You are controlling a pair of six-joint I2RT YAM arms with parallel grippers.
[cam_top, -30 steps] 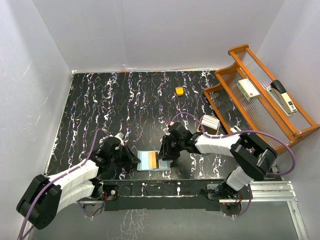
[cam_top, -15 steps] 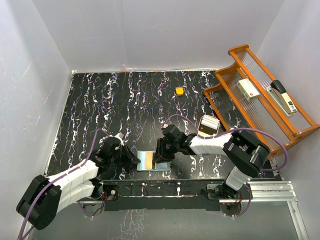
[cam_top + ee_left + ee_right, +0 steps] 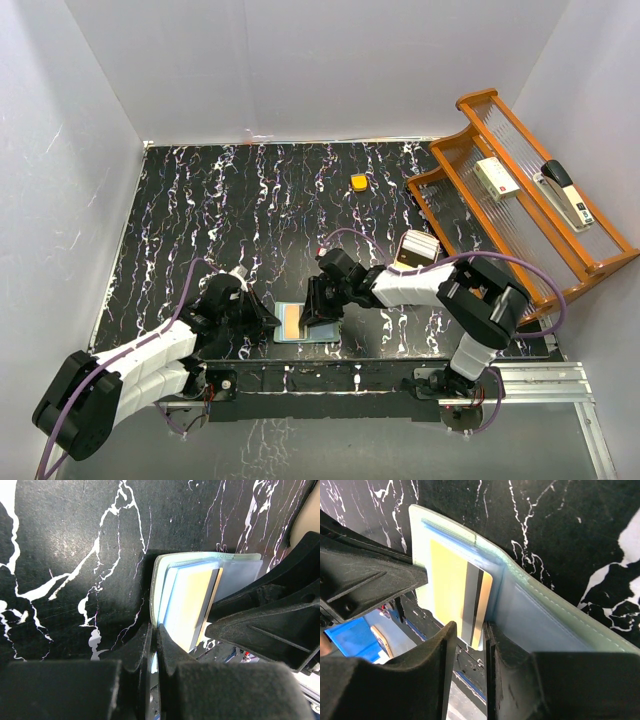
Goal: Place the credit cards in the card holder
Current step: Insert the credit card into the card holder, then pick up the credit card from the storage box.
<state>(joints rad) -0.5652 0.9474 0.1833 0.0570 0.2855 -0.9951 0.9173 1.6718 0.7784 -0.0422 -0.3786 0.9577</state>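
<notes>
Left gripper [image 3: 153, 647] is pinched right down on the left edge of the card holder [image 3: 235, 560]. A pale sliver of it shows between the pads; the rest of that grip is behind my own fingers. The holder lies open on the black marbled table [image 3: 200, 230], near the front edge between my two arms.

Right gripper [image 3: 470, 627]: jaws narrow, straddling the near end of a yellow card [image 3: 451, 587] with a dark stripe. The card's far part sits under a translucent pocket layer, its edge blurred there. Can't tell if my right pads actually clamp it: thin gap on one side, the other side masked.

From above, my right wrist covers that side of the holder. Small stack [image 3: 418, 250] by the wooden rack [image 3: 470, 105]: too small to identify.
</notes>
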